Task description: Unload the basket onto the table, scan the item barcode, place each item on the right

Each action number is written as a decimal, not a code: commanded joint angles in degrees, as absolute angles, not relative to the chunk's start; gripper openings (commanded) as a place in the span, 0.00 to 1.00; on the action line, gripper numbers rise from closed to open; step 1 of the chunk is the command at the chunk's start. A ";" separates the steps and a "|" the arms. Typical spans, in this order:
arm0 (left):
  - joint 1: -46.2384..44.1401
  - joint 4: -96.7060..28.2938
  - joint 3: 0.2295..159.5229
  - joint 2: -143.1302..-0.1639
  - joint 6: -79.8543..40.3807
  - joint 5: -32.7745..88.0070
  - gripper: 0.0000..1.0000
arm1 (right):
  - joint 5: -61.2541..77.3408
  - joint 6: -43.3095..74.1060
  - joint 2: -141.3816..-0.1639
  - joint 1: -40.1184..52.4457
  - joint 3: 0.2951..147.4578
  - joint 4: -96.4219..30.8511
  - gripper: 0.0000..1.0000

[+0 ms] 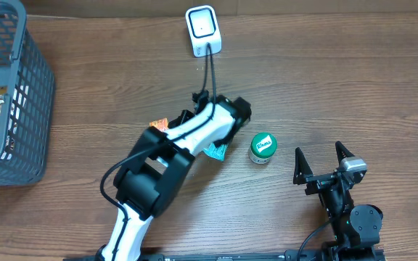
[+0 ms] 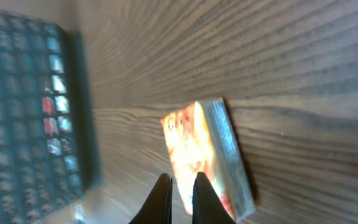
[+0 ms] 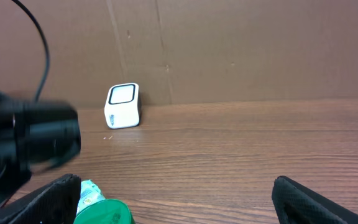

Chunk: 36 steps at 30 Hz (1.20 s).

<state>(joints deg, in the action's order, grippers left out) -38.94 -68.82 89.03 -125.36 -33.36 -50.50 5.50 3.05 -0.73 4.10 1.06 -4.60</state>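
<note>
The white barcode scanner [image 1: 203, 30] stands at the back of the table and also shows as the scanner [image 3: 122, 106] in the right wrist view. An orange packet [image 2: 197, 149] lies flat on the wood just beyond the tips of my left gripper [image 2: 182, 190], which is shut with nothing between its fingers. From overhead only a corner of the orange packet [image 1: 160, 125] peeks out beside my left gripper [image 1: 174, 121]. My right gripper [image 1: 324, 161] rests wide open near the front edge, holding nothing. A green-lidded tub [image 1: 262, 148] stands left of it.
A grey mesh basket [image 1: 27, 94] with packets inside sits at the far left, and the basket [image 2: 30, 112] fills the left wrist view's left side. A teal packet [image 1: 215, 151] lies under the left arm. The green-lidded tub [image 3: 101, 211] sits by my right gripper's left finger [image 3: 48, 199].
</note>
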 commanded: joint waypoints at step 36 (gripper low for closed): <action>-2.68 -56.27 77.65 -111.61 -23.31 15.05 0.47 | 4.78 3.44 -0.16 3.77 0.45 -4.40 1.00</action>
